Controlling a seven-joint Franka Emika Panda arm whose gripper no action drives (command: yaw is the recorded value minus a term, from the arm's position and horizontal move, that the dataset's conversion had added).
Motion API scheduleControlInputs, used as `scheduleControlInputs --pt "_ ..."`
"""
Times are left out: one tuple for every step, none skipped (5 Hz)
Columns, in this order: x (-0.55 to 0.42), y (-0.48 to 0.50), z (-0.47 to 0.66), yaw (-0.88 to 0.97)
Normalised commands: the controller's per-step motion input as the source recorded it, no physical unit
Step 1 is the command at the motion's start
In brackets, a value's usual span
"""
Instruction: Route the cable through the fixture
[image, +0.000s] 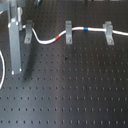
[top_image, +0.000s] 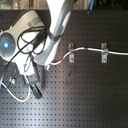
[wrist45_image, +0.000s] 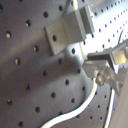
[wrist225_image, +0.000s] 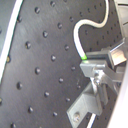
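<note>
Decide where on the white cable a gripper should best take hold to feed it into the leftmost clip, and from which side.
Grip the cable on the free white run between the left clip and the red band, coming from above. There it lies flat on the board, clear of both neighbouring clips, leaving fingers room either side.

No readable text, labels or numbers in any view. The frames are low-res, so fine print might be there but unresolved.

arm hides the leftmost clip (image: 28, 31) in second exterior view.
</note>
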Motion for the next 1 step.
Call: scheduleControlInputs --pt "-0.43 -0.143 0.13 0.19"
